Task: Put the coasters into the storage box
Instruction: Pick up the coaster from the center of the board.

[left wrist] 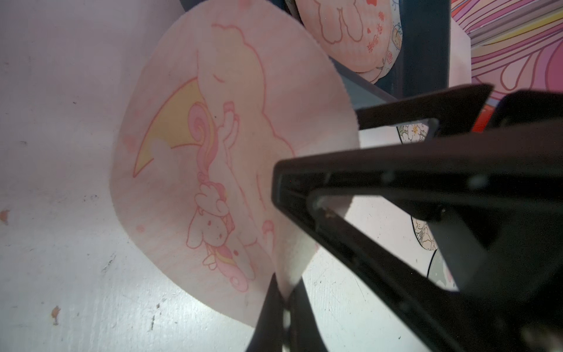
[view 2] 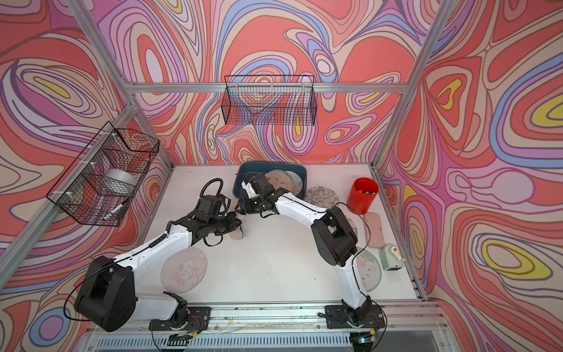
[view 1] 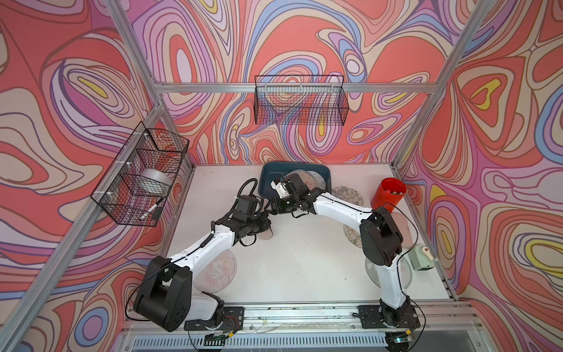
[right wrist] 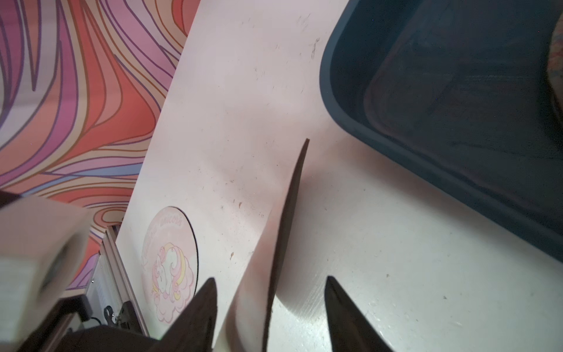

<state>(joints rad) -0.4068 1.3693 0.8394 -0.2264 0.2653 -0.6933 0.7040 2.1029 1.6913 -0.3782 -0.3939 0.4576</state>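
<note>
White table (view 1: 304,259) — coaster (left wrist: 213,152) pinched in left gripper (left wrist: 285,300).

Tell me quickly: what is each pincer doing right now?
Left pincer: shut on a pink coaster.
Right pincer: open, jaws either side of that coaster.

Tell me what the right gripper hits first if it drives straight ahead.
The coaster, pinched by the left gripper, stands edge-on between the open fingers of the right gripper, so probably that; behind it lies the table.
</note>
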